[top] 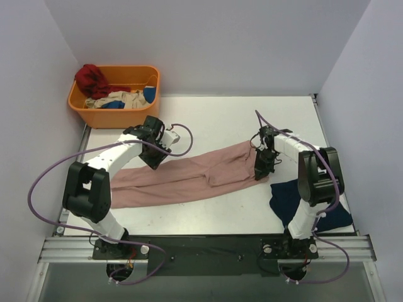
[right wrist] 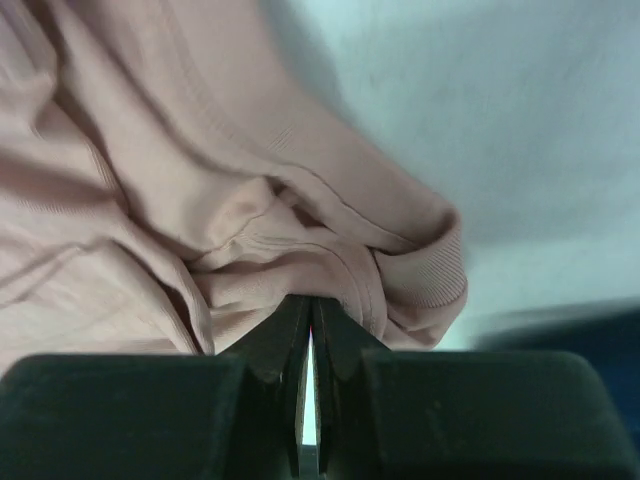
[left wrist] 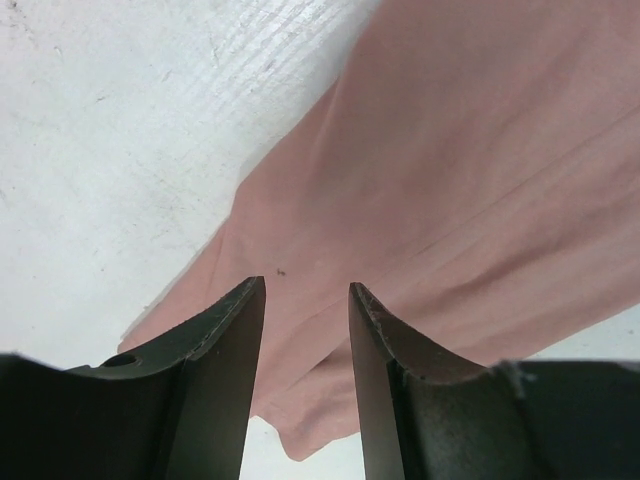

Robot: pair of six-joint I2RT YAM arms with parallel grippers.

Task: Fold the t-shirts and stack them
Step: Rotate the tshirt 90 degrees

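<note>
1. So, the left arm comes off its near-left base with the elbow out to the left. The forearm runs right and far, and the wrist tips down over the far edge of the pink t-shirt.
2. On that side the left jaws are released, with a clear gap between them. The wrist view shows pink cloth right under that gap and bare bench off to the left. The tips don't actually touch the cloth.
3. Right arm rises from the near-right base, elbow out right, forearm angling back left, wrist pointing down at the shirt's right end.
4. Over there the right jaws are clenched on a bunched-up bit of the pink t-shirt, with a ribbed edge just beside them.
5. That shirt is stretched in a long band across the middle of the bench.
6. The navy t-shirt sits folded flat at the near right, partly under the right arm.
</note>
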